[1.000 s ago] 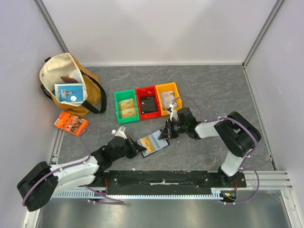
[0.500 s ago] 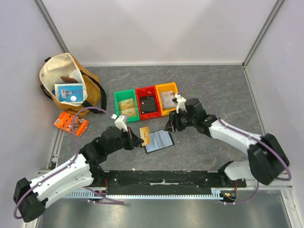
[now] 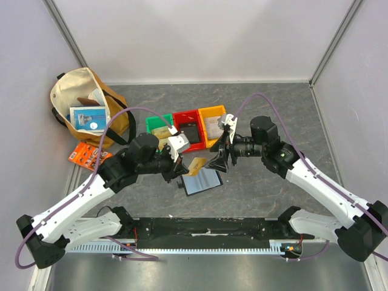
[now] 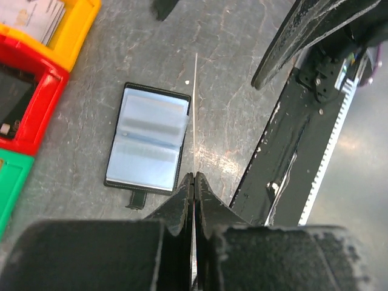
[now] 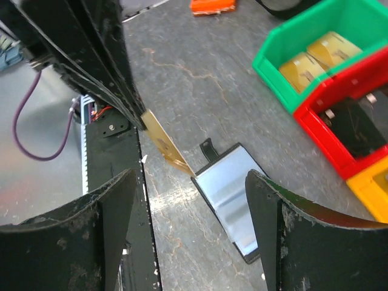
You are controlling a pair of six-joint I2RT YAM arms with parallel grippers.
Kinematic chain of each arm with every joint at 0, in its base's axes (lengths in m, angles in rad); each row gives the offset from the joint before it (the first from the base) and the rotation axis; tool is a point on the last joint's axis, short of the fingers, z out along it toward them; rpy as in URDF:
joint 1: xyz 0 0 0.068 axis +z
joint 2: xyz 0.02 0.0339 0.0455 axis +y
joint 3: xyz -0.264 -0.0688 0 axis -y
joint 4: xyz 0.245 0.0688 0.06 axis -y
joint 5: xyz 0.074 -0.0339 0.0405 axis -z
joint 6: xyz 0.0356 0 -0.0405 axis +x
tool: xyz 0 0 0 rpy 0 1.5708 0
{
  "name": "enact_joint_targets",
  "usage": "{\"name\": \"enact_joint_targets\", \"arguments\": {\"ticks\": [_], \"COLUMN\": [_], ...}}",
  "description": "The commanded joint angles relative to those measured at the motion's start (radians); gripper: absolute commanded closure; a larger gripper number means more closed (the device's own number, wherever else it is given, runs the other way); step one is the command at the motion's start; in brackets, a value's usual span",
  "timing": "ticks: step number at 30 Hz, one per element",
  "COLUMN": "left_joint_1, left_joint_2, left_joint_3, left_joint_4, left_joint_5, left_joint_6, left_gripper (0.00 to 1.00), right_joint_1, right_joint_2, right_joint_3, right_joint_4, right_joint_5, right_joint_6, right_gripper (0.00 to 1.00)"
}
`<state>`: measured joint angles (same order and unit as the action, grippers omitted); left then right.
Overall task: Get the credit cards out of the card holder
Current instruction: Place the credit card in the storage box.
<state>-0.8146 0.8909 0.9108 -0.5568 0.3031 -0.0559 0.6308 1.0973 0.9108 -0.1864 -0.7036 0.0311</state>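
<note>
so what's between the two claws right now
a gold card, pinched in the left claw, pointing toward the open right claw; clearest in the top view

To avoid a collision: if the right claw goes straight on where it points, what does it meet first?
Probably the gold card pinched in the left claw, with the open card holder lying behind it; depth is unclear.

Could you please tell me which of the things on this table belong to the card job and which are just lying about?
Belongs to the job:
- card holder, lying open on the table
- gold card, pinched in the left gripper
- right gripper, open, close by

Just lying about:
- green bin
- red bin
- yellow bin
- tote bag
- orange packet
</note>
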Motion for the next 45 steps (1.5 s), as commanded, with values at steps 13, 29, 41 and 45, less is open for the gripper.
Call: {"name": "enact_joint_targets", "arguments": {"ticks": [13, 29, 41, 45], "left_joint_1": [0.002, 0.003, 0.003, 0.003], "left_joint_2": [0.122, -0.331, -0.354, -0.336], "left_joint_3": [0.201, -0.258, -0.460, -0.493], "left_joint_4": [-0.206, 0.432, 0.770, 0.850], "left_joint_5": [0.147, -0.415, -0.245, -0.216], "left_joint_6": [0.312, -0.301, -0.561, -0.620], "left_gripper": [0.91, 0.23, 0.24, 0.25], "right_joint_1": [0.093, 0.053, 0.053, 0.053], "right_joint_2": [0.115, 0.001, 0.001, 0.006], "right_joint_3": [0.126, -0.239, -0.429, -0.440], "right_joint_4": [-0.087, 0.609, 1.093, 1.125], "right_joint_5": [-0.149, 0.117, 0.167, 0.165], "right_joint_6": [-0.166, 0.530, 0.874, 0.895], "right_gripper": [1.00, 1.00, 1.00, 1.00]}}
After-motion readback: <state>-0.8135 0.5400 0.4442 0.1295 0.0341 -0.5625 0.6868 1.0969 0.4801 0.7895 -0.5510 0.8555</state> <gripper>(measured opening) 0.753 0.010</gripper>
